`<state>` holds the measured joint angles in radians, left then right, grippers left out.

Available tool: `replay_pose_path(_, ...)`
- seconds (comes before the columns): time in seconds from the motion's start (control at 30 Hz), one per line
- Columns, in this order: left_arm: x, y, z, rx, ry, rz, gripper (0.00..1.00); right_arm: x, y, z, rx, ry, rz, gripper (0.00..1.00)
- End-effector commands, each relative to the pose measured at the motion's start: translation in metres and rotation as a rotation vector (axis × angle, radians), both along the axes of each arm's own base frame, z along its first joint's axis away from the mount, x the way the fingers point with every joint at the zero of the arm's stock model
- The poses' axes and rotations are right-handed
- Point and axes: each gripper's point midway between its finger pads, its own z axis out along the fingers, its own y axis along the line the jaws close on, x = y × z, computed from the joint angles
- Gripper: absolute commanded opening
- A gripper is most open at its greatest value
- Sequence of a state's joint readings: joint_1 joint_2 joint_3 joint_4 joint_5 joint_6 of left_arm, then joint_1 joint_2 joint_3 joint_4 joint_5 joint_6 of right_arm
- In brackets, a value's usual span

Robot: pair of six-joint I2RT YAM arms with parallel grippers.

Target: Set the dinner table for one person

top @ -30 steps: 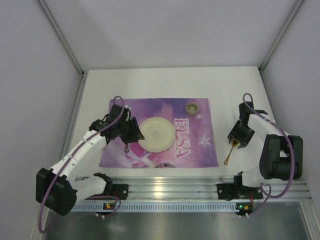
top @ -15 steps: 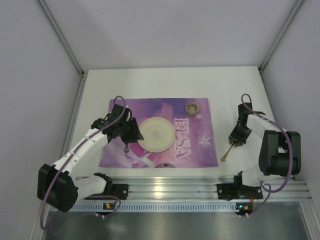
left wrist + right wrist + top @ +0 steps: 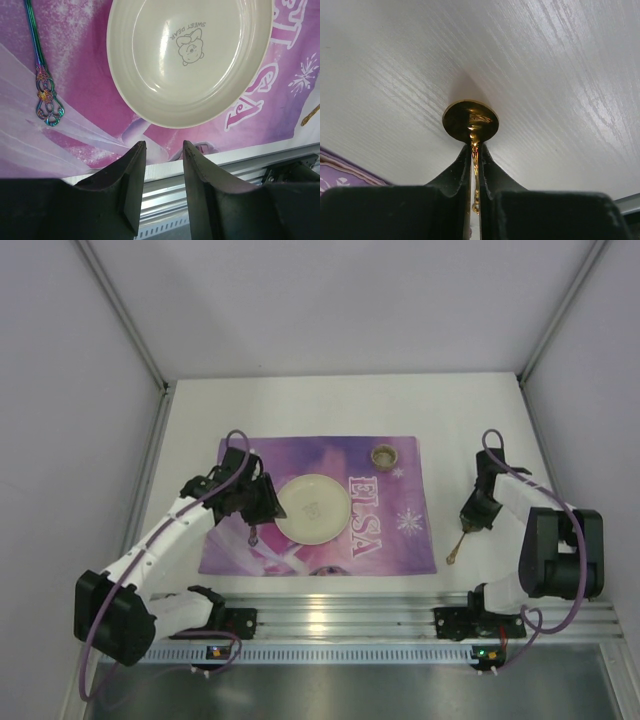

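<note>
The white dinner table bears a purple ELSA placemat. A cream plate with a bear print lies on the mat; it also fills the left wrist view. An iridescent utensil lies on the mat left of the plate. My left gripper hovers at the plate's left rim, open and empty. My right gripper is shut on a gold spoon, right of the mat. In the right wrist view the fingers pinch its handle, its round bowl low over the table.
A small brown cup stands on the mat's far right corner. A ribbed silver rail runs along the near edge, with both arm bases on it. Pale walls close in the left, right and back.
My right gripper has moved slightly down and closed on the gold spoon. My left gripper has barely moved.
</note>
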<state>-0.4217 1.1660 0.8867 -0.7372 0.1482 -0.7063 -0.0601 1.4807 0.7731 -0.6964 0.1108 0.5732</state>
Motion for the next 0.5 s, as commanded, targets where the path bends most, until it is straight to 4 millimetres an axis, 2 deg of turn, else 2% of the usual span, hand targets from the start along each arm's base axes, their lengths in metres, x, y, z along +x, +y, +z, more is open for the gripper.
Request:
replay_pose_path(0.0,0.004,0.0,0.023,-0.014,-0.055,0.016,0.41,-0.013,0.018,-0.033,0.062,0.065,0.003,0.0)
replay_pose_path(0.07,0.001,0.002,0.025,-0.016,-0.059,0.018,0.4,-0.01,0.016,-0.029,0.054,0.054,0.02,0.0)
replay_pose_path(0.1,0.0,0.003,0.025,-0.015,-0.057,0.023,0.4,-0.001,0.015,-0.019,0.048,0.019,0.028,0.0)
replay_pose_path(0.13,-0.001,0.004,0.026,-0.015,-0.06,0.029,0.4,-0.001,0.013,-0.012,0.035,0.017,0.042,0.0)
replay_pose_path(0.17,-0.004,0.004,0.028,-0.022,-0.068,0.032,0.4,0.002,0.015,-0.003,0.018,0.0,0.066,0.0)
replay_pose_path(0.2,-0.006,0.006,0.027,-0.021,-0.068,0.035,0.4,0.013,0.011,0.021,-0.021,-0.054,0.079,0.0)
replay_pose_path(0.27,-0.009,0.008,0.03,-0.03,-0.083,0.044,0.4,0.024,0.026,0.049,-0.061,-0.117,0.172,0.0)
replay_pose_path(0.3,-0.012,0.009,0.026,-0.027,-0.075,0.048,0.4,0.04,0.033,0.078,-0.075,-0.2,0.193,0.0)
replay_pose_path(0.33,-0.013,0.01,0.025,-0.028,-0.075,0.052,0.4,0.038,0.036,0.09,-0.095,-0.204,0.208,0.0)
replay_pose_path(0.37,-0.015,0.01,0.025,-0.034,-0.078,0.058,0.4,0.039,0.05,0.101,-0.09,-0.227,0.253,0.0)
replay_pose_path(0.4,-0.017,0.011,0.022,-0.032,-0.068,0.062,0.4,0.047,0.06,0.121,-0.086,-0.282,0.272,0.0)
replay_pose_path(0.43,-0.018,0.012,0.022,-0.033,-0.069,0.065,0.4,0.045,0.068,0.128,-0.082,-0.286,0.283,0.0)
replay_pose_path(0.47,-0.019,0.012,0.022,-0.035,-0.062,0.069,0.39,0.042,0.086,0.135,-0.069,-0.301,0.333,0.0)
